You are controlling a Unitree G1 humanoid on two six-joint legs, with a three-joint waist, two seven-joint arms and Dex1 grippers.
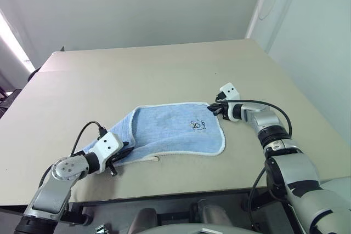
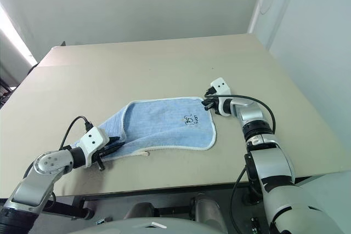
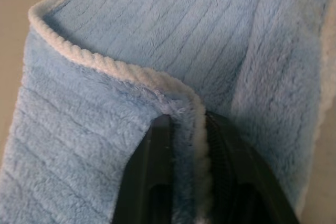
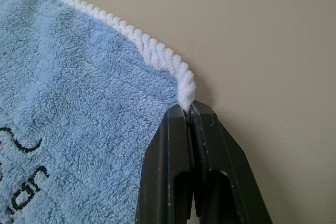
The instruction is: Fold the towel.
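Now the towel (image 1: 175,130) stretches between left tool (image 1: 122,156) and right tool (image 1: 215,109).

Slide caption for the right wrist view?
Right gripper shut on the white-piped corner of the blue towel on the table.

place: plain indoor test room, lab-like | table (image 1: 164,69): broad bare beige top, a seam across its far left part | walls (image 1: 137,4): blank, pale grey-white, close behind the table and along the right | far right corner: white conduit (image 1: 258,9) running up the wall | far left: bright light, dark furniture edge (image 1: 8,94)
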